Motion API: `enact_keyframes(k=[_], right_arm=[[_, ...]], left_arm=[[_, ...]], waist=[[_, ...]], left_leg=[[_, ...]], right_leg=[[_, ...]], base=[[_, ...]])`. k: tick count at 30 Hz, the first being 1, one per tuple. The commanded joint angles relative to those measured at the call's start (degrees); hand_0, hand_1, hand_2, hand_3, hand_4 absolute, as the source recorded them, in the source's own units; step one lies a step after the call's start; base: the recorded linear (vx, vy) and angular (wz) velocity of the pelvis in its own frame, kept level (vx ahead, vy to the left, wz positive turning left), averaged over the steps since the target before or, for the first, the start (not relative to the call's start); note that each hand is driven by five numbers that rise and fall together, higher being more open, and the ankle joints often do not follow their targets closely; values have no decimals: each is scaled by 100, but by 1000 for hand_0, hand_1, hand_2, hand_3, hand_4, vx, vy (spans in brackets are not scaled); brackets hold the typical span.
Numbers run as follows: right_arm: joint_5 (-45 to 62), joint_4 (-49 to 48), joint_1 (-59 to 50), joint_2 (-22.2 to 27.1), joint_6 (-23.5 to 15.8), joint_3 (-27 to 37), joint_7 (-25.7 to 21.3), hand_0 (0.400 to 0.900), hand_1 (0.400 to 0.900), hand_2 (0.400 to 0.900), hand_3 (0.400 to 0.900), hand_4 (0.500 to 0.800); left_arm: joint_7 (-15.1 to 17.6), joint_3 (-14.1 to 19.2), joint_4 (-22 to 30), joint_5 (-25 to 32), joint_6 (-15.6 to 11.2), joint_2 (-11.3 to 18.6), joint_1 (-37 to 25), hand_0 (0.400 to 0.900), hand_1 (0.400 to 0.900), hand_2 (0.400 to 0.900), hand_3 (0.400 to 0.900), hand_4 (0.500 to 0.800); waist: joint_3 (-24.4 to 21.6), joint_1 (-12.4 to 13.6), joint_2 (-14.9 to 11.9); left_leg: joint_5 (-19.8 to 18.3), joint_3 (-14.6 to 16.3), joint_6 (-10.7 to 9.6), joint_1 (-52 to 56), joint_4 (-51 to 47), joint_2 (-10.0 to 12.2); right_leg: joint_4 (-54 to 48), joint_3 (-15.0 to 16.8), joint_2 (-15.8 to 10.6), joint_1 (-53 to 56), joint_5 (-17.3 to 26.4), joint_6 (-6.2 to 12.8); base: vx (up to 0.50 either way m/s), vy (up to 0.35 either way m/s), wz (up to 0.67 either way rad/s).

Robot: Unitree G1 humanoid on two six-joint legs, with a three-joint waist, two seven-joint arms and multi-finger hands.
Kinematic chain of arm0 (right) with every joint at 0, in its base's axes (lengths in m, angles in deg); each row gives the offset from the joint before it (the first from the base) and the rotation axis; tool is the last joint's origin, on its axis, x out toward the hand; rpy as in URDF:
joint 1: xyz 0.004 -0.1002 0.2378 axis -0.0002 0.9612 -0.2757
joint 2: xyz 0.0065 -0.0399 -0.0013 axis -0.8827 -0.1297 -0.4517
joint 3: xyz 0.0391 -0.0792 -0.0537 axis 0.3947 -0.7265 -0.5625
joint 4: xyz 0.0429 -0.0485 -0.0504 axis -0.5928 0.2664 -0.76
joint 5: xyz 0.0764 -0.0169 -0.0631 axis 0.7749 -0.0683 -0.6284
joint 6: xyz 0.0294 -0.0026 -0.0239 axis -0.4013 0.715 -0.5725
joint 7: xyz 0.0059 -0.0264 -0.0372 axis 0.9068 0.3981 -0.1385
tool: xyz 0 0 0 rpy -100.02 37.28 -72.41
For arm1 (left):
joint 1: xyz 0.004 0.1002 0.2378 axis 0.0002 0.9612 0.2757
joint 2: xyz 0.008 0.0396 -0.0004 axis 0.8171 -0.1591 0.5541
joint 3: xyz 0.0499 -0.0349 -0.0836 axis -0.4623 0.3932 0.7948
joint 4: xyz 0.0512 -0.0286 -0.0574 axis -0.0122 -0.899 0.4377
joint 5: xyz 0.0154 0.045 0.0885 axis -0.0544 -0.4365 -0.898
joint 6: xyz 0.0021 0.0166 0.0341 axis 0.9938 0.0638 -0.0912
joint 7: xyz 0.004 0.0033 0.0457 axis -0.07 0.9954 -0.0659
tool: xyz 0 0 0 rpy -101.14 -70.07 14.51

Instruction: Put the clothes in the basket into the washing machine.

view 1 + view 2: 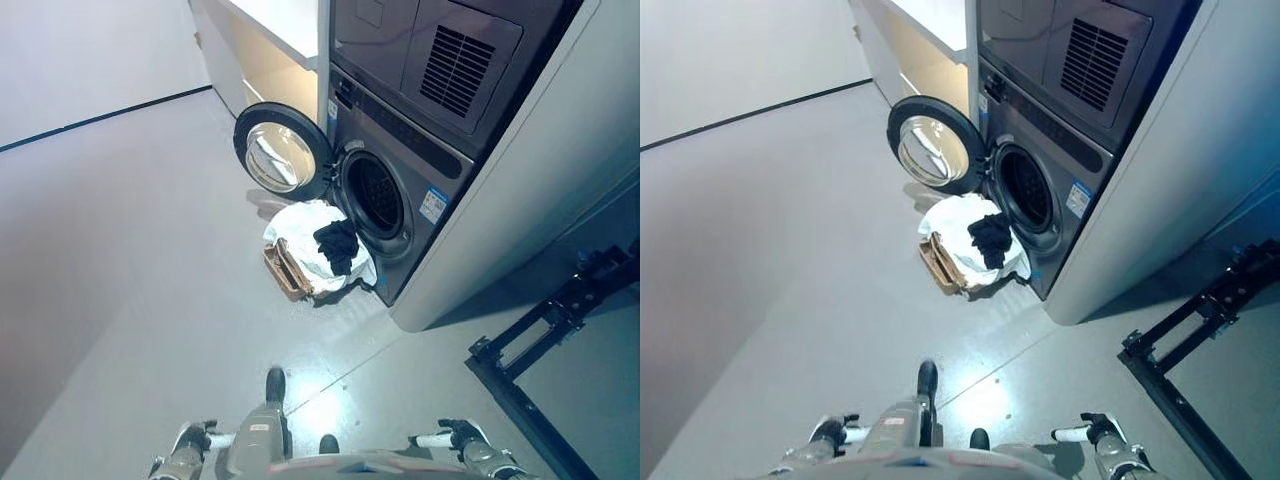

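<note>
A brown wicker basket (284,270) stands on the grey floor right in front of the washing machine (400,170). It is heaped with white cloth (300,232), and a black garment (337,244) lies on top on the machine's side. The machine's round door (281,152) is swung open to the left and the dark drum opening (375,196) shows. My left hand (193,438) and right hand (456,434) are low at the bottom edge, far from the basket, with relaxed fingers and holding nothing.
A second appliance with a vent grille (455,65) is stacked on the washing machine. A white cabinet (262,45) stands behind the door. A black metal frame (535,345) lies on the floor at the right.
</note>
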Motion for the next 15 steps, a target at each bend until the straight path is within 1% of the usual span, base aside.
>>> enact_keyframes(k=[1, 2, 3, 4, 6, 7, 8, 9, 10, 11, 12, 13, 14, 15], right_arm=[[-15, -87, 198, 230, -102, -53, -145, 900, 900, 900, 900, 800], [-15, -88, 199, 229, -102, -53, -145, 900, 900, 900, 900, 800], [-91, -27, 208, 192, -88, -89, -117, 900, 900, 900, 900, 800], [-111, -7, 196, 173, -87, -95, -102, 900, 900, 900, 900, 800], [-141, 16, 214, 107, -77, -92, -71, 900, 900, 900, 900, 800], [-163, 9, 222, 99, -70, -104, -58, 900, 900, 900, 900, 800], [-176, -2, 223, 88, -66, -103, -52, 900, 900, 900, 900, 800], [-183, -24, 212, 74, -60, -101, -40, 900, 900, 900, 900, 800], [-183, -24, 211, 77, -60, -101, -40, 900, 900, 900, 900, 800], [-197, -40, 194, 68, -54, -103, -36, 900, 900, 900, 900, 800], [-228, -37, 172, 61, -54, -115, -30, 900, 900, 900, 900, 800], [-257, -45, 153, 57, -44, -123, -45, 900, 900, 900, 900, 800], [-261, -66, 124, 66, -33, -121, -50, 900, 900, 900, 900, 800], [-255, -80, 110, 84, -32, -103, -69, 900, 900, 900, 900, 800]], left_arm=[[69, -57, 17, -193, -68, 136, 189, 900, 900, 900, 900, 800], [69, -58, 17, -193, -69, 137, 190, 900, 900, 900, 900, 800], [54, -14, -51, -224, -62, 140, 232, 900, 900, 900, 900, 800], [50, -5, -54, -202, -66, 153, 244, 900, 900, 900, 900, 800], [48, 11, -100, -210, -48, 204, 225, 900, 900, 900, 900, 800], [36, -13, -80, -209, -51, 217, 230, 900, 900, 900, 900, 800], [28, -38, -52, -228, -39, 226, 214, 900, 900, 900, 900, 800], [20, -43, -34, -215, -36, 243, 198, 900, 900, 900, 900, 800], [19, -43, -34, -215, -35, 241, 197, 900, 900, 900, 900, 800], [24, -38, -16, -199, -36, 266, 179, 900, 900, 900, 900, 800], [23, -40, -7, -182, -33, 280, 167, 900, 900, 900, 900, 800], [30, -44, -7, -166, -13, 287, 142, 900, 900, 900, 900, 800], [29, -51, 1, -138, -7, 300, 115, 900, 900, 900, 900, 800], [29, -79, 15, -117, -5, 317, 72, 900, 900, 900, 900, 800]], waist=[[-376, 109, -71], [-369, 115, -80], [-498, 194, -53], [-580, 247, -79], [-746, 297, -178], [-802, 309, -236], [-834, 304, -326], [-847, 308, -366], [-856, 321, -346], [-840, 324, -344], [-813, 338, -324], [-759, 333, -272], [-676, 293, -188], [-559, 241, -89]], left_leg=[[562, 304, 180, -333, -114, 43], [558, 315, 182, -319, -114, 36], [771, 149, 188, -229, -114, 12], [904, 72, 171, -181, -114, -24], [1071, 40, 206, -50, -114, -91], [1065, 56, 256, 26, -102, -156], [987, 87, 323, 115, -67, -282], [909, 116, 394, 197, -30, -372], [916, 119, 390, 187, -34, -346], [836, 116, 469, 278, -15, -396], [744, 112, 548, 399, -1, -434], [646, 117, 631, 544, 21, -490], [564, 98, 699, 708, 35, -500], [499, 57, 774, 869, 73, -503]], right_leg=[[1039, 370, -326, 285, -312, 1134], [1035, 376, -338, 298, -315, 1136], [1028, 513, -380, 507, -438, 1144], [1057, 580, -438, 586, -485, 1195], [1265, 613, -569, 587, -320, 1333], [1469, 618, -621, 515, -68, 1453], [1722, 589, -695, 432, 259, 1603], [2049, 578, -753, 292, 746, 1773], [2039, 593, -731, 278, 767, 1771], [2477, 546, -763, 62, 1175, 1879], [2924, 386, -827, -146, 1556, 1986], [3402, 175, -905, -392, 1962, 2005], [3874, 11, -930, -654, 2238, 1979], [4349, -162, -937, -889, 2393, 1941]], base=[[310, 79, -41], [443, 130, -66], [458, 152, -68], [614, 211, -78], [442, 152, -27], [391, 122, -3], [356, 127, 4], [216, 82, 0], [183, 85, 2], [163, 98, -2], [245, 173, 2], [225, 224, 5], [217, 266, 21], [212, 276, 33]])
